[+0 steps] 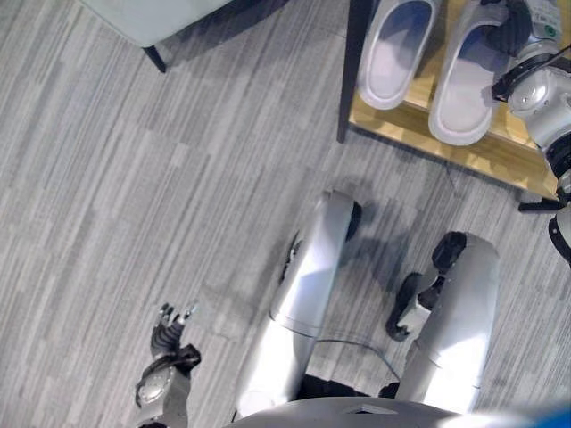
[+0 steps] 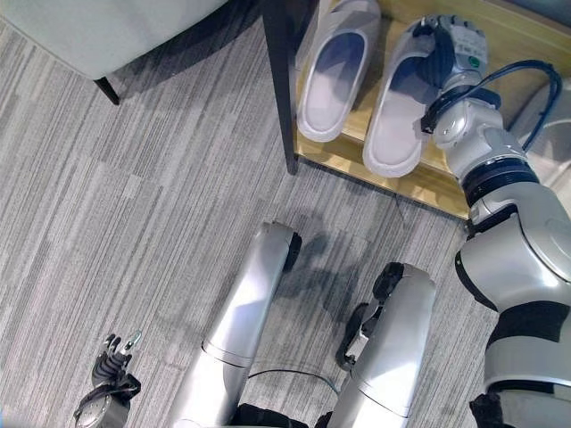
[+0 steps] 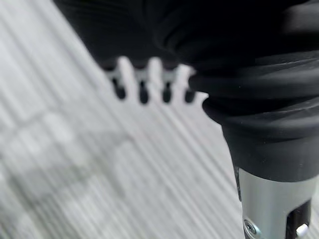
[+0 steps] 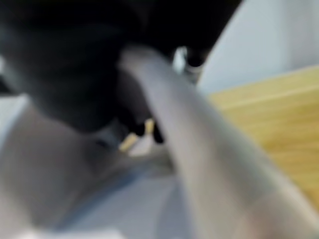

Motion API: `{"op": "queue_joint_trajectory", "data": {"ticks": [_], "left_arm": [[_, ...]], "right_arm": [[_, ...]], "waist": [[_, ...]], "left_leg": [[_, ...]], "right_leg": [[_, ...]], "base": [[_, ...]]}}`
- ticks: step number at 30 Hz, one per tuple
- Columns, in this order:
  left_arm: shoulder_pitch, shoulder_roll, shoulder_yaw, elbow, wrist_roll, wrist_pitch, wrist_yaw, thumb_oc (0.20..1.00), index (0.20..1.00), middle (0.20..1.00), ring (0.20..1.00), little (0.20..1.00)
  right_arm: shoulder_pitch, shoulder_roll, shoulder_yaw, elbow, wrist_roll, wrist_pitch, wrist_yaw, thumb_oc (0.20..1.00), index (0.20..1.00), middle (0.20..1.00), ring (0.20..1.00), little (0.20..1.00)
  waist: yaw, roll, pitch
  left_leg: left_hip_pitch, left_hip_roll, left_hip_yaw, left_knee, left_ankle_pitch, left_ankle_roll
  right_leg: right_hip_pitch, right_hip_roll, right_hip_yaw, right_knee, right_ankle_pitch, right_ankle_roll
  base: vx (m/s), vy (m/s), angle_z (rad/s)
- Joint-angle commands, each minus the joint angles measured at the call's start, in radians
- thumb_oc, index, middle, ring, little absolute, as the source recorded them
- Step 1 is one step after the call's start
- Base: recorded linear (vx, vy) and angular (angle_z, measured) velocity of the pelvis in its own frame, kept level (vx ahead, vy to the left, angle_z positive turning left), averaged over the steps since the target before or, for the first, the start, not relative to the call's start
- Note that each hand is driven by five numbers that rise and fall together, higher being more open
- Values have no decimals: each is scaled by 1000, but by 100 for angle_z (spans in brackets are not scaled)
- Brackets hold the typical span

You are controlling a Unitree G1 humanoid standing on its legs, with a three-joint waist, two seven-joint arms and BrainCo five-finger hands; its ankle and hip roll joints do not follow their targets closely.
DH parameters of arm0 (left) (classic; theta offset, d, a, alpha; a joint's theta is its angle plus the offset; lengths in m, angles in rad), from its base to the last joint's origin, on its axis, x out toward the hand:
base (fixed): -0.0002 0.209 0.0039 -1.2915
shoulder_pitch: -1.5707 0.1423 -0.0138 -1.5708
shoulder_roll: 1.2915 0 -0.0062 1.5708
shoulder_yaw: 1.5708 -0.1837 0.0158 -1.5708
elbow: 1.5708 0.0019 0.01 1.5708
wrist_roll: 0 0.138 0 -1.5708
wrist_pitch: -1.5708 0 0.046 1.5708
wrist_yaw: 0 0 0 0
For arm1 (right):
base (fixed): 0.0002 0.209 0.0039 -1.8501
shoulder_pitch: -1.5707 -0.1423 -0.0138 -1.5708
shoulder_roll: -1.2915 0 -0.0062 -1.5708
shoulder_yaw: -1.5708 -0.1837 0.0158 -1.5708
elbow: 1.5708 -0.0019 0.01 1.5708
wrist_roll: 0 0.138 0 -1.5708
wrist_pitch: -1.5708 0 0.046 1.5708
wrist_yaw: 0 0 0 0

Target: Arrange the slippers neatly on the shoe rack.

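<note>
**Setting the second slipper on the rack**

Looking down from the head camera, I see both pale slippers side by side on the wooden shoe rack [image 2: 419,183] at about one o'clock, toes pointing away from me. The left slipper [image 2: 335,71] lies free, just beside the rack's dark upright post [image 2: 278,85]. My right hand [image 2: 451,45] sits on the toe end of the right slipper [image 2: 401,107], fingers curled over its upper (the wrist camera shows dark-tipped fingers pressed against the pale strap, though blurred), so I read it as clamped on that slipper. My left hand [image 1: 169,334] hangs at seven o'clock over the grey striped carpet [image 1: 116,205], fingers relaxed and apart, holding nothing. A grey cushioned seat [image 1: 147,16] stands at eleven o'clock.
</note>
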Motion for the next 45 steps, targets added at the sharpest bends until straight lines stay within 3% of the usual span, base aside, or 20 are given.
{"op": "queue_joint_trajectory", "data": {"ticks": [1, 2, 3, 16, 21, 26, 32, 36, 37, 40, 45], "left_arm": [[14, 80, -36, 6, 105, -34, 7, 1000, 1000, 1000, 1000, 1000], [9, 84, -43, 19, 125, -36, 11, 1000, 1000, 1000, 1000, 1000], [5, 87, -55, 34, 146, -36, 11, 1000, 1000, 1000, 1000, 1000], [-71, 106, -185, 210, 325, 9, -4, 1000, 1000, 1000, 1000, 1000], [-86, 94, -191, 269, 341, 15, 13, 1000, 1000, 1000, 1000, 1000], [-3, 98, -221, 141, 356, 25, 6, 1000, 1000, 1000, 1000, 1000], [47, 88, -217, 116, 379, 24, 20, 1000, 1000, 1000, 1000, 1000], [64, 79, -199, 90, 389, 16, 42, 1000, 1000, 1000, 1000, 1000], [78, 72, -192, 68, 401, 14, 47, 1000, 1000, 1000, 1000, 1000], [97, 73, -189, 33, 427, 4, 70, 1000, 1000, 1000, 1000, 1000], [-53, 32, -194, 191, 405, 3, 107, 1000, 1000, 1000, 1000, 1000]], "right_arm": [[-79, -33, -25, 13, 56, -19, -30, 200, 200, 200, 200, 200], [-70, -34, -34, 32, 65, -19, -21, 686, 686, 686, 686, 686], [-71, -36, -31, 43, 63, -18, -18, 1000, 1000, 1000, 1000, 1000], [-93, -4, -95, 150, 251, -24, 83, 1000, 1000, 1000, 1000, 1000], [-94, 19, -129, 139, 317, -35, 76, 1000, 1000, 1000, 1000, 1000], [-37, 29, -154, 12, 369, -71, 71, 1000, 1000, 1000, 1000, 1000], [58, 7, -137, -139, 278, -92, 40, 1000, 1000, 1000, 1000, 1000], [139, -42, -138, -305, 138, -85, -16, 1000, 1000, 1000, 1000, 1000], [194, -71, -134, -390, 13, -63, -54, 1000, 1000, 1000, 1000, 1000], [255, -93, -156, -469, -101, -41, -92, 1000, 1000, 1000, 1000, 1000], [279, -31, -208, -482, -146, 1, -103, 1000, 1000, 1000, 1000, 1000]], "waist": [[12, -5, -11], [13, -3, -11], [15, -3, -11], [5, -4, -11], [-5, -10, -11], [-14, 1, -11], [-39, -1, -11], [-60, -11, -11], [-72, -15, -11], [-83, -18, -11], [-114, -45, -11]], "left_leg": [[-16, 17, -38, 8, -31, 30], [-16, 18, -37, 5, -29, 29], [-16, 17, -38, 3, -26, 29], [-16, 14, -30, -37, 6, 16], [-16, 15, -30, -41, 10, 12], [-16, 25, -22, -35, 1, 13], [-16, 38, -19, -21, -10, 18], [-16, 43, -10, -15, -15, 19], [-16, 45, -11, -14, -19, 20], [-16, 48, -9, -11, -22, 18], [-16, 60, 0, 5, -27, 14]], "right_leg": [[84, -50, 98, 77, 125, -99], [83, -49, 98, 75, 128, -100], [83, -48, 99, 76, 132, -100], [86, -64, 96, 64, 131, -121], [77, -58, 105, 77, 135, -123], [68, -56, 110, 82, 134, -126], [57, -43, 126, 91, 140, -122], [50, -36, 139, 97, 138, -124], [49, -32, 145, 99, 138, -123], [43, -29, 149, 103, 136, -122], [26, -18, 161, 122, 136, -108]], "base": [[-4, -9, 10], [-3, -14, 5], [0, 0, 0], [-18, -1, 1], [-36, 17, 9], [-16, 16, -1], [-23, 37, -10], [-5, 3, -1], [0, 0, 0], [0, 0, 0], [-2, 1, -9]]}}
